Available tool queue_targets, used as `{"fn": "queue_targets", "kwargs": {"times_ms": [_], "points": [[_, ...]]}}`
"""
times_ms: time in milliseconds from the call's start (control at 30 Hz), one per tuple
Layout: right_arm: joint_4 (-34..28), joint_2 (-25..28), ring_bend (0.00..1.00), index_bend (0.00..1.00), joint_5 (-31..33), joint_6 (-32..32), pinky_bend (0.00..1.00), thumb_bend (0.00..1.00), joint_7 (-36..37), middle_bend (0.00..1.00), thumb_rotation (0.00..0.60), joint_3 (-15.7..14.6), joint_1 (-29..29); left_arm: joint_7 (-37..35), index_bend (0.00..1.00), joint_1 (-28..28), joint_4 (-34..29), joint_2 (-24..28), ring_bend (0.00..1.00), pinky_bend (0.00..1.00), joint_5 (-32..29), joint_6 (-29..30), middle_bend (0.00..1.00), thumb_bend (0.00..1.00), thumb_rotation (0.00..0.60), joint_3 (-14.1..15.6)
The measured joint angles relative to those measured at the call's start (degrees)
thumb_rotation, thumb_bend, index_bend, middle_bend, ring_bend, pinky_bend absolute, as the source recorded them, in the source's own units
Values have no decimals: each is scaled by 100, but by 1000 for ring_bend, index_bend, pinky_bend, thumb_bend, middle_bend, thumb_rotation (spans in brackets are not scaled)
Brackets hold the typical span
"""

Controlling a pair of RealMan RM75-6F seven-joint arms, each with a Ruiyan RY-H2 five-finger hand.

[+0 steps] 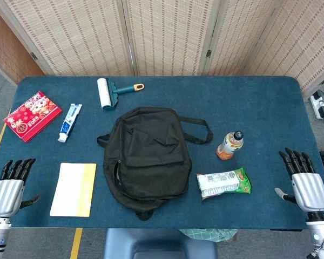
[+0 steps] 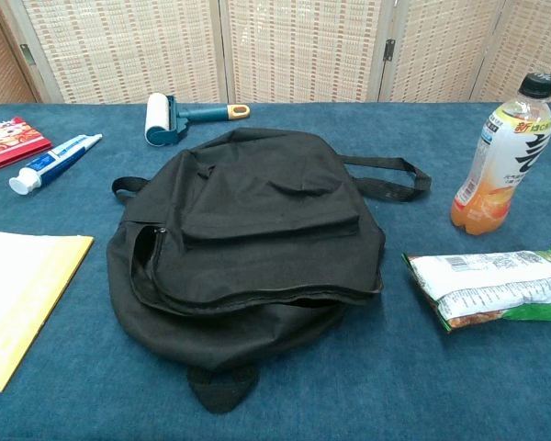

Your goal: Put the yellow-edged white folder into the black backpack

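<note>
While the left hand (image 1: 8,189) rests with fingers spread and empty at the desk's (image 1: 259,108) near edge, the yellow-edged white folder (image 1: 73,189) lies flat just to its right, untouched. The right hand (image 1: 305,181) is likewise spread and idle, well apart. The black backpack (image 1: 147,156) sits mid-desk, its zip gaping. Best, I'd judge, to slide the folder off the edge for a grip, since it lies so flat.

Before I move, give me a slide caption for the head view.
Black backpack at table centre, folder to its left, both hands open and idle at the edges.
</note>
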Motion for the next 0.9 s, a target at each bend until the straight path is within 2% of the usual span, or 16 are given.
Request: {"fn": "queue_targets", "kwargs": {"times_ms": [400, 900], "points": [[-53, 15, 12, 0, -191, 271, 0, 44, -42, 63, 600, 45, -15, -257, 109, 6, 215, -120, 120, 35, 188, 61, 148, 114, 600, 80], [-38, 22, 18, 0, -437, 569, 0, 43, 50, 64, 600, -35, -153, -458, 67, -159, 562, -449, 102, 35, 662, -439, 128, 115, 600, 557]]}}
